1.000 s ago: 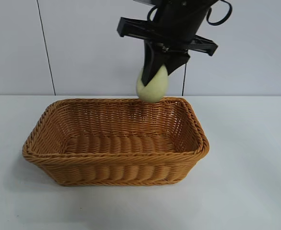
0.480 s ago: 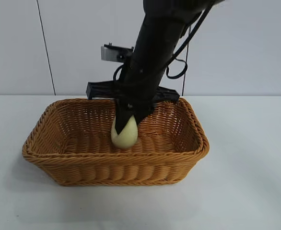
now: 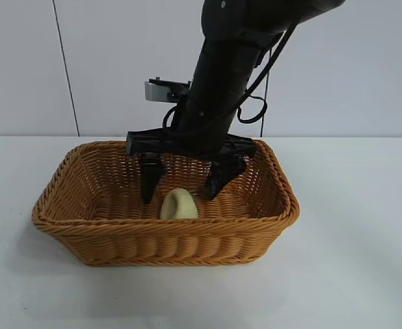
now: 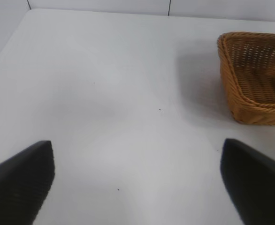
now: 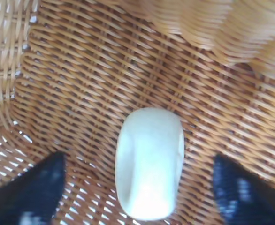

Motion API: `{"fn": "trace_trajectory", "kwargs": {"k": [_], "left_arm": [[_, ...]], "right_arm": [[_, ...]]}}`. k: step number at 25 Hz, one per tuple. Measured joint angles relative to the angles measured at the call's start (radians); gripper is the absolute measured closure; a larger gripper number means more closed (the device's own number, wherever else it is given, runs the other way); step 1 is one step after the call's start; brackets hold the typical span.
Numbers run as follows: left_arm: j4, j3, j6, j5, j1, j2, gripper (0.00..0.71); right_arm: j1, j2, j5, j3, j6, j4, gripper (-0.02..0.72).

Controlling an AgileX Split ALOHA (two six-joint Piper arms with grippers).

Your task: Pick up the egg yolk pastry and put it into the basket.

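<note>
Since the earlier frames the right gripper (image 3: 184, 185) has come down from above the far rim into the basket (image 3: 84, 226) and spread its fingers; the egg yolk pastry (image 3: 178, 205), held between them before, now lies free on the woven floor.

The pastry sits near the middle of the basket floor, somewhat toward the near wall, directly below the gap between the two wide-spread fingers and touching neither. In the right wrist view the pastry (image 5: 149, 162) lies with its long axis running across the line between the fingertips, with bare wicker on both sides of it.

The placing looks done, so the coming move is most likely a straight lift out. The fingers stand well inside the rim, with the far wall just behind them, so straight up is the open way.

The left gripper (image 4: 137, 183) is parked over the bare table (image 4: 104, 93), fingers wide and empty, well apart from the basket's end wall (image 4: 250, 110).
</note>
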Motion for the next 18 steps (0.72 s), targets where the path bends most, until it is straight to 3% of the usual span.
{"fn": "trace_trajectory", "kwargs": {"k": [4, 9, 18], "left_arm": [[0.000, 0.000, 0.000, 0.000, 0.000, 0.000, 0.018], [0.000, 0.000, 0.000, 0.000, 0.000, 0.000, 0.018], [0.000, 0.000, 0.000, 0.000, 0.000, 0.000, 0.018]], "right_arm": [[0.000, -0.003, 0.058, -0.100, 0.012, -0.088, 0.015], [-0.046, -0.006, 0.068, -0.120, 0.026, -0.104, 0.011], [-0.321, -0.006, 0.070, -0.120, 0.026, -0.132, 0.008]]}}
